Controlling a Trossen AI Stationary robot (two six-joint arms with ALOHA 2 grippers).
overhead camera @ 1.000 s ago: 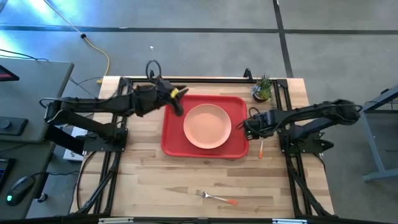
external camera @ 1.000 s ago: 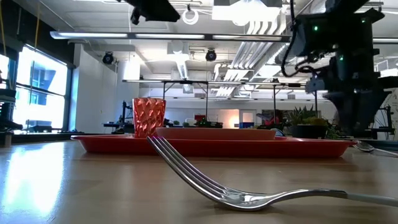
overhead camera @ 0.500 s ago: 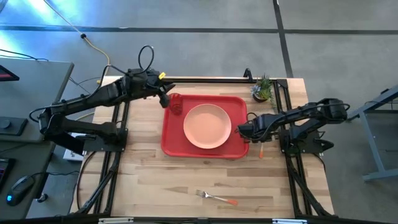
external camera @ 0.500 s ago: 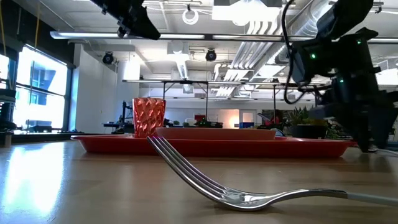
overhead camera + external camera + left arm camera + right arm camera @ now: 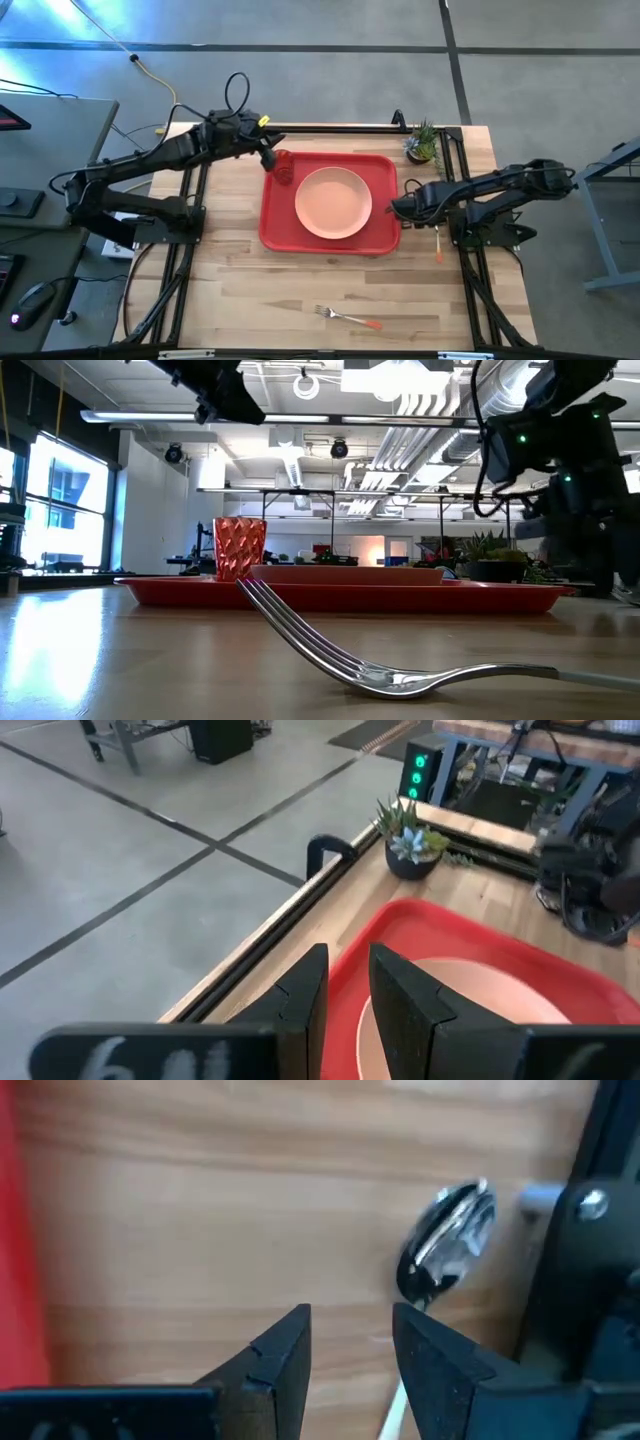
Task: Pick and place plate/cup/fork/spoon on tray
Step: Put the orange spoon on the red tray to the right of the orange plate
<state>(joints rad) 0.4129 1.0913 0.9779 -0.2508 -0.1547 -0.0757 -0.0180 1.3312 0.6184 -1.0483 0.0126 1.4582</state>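
Spoon (image 5: 438, 243) is the thing that changed most: half a second ago its orange handle lay close to the right edge of the tray (image 5: 275, 215), and now I see it a little farther to the right of the tray, on the bare wood. In the right wrist view its silver bowl (image 5: 447, 1251) lies just past the fingers (image 5: 280, 1350), which stand a little apart with nothing between them. The right gripper (image 5: 397, 207) has pulled slightly away from the tray's right edge and hangs just beside it. The left gripper (image 5: 268, 157) stays at the tray's far left corner, almost where it was, its fingers (image 5: 302, 995) narrowly apart and empty. The cup (image 5: 284, 166) stands upright in that same corner of the tray, unchanged. The plate (image 5: 333, 202) rests in the middle of the tray as before. The fork (image 5: 346, 317) lies well apart from the tray, toward the near edge of the table, not moved.
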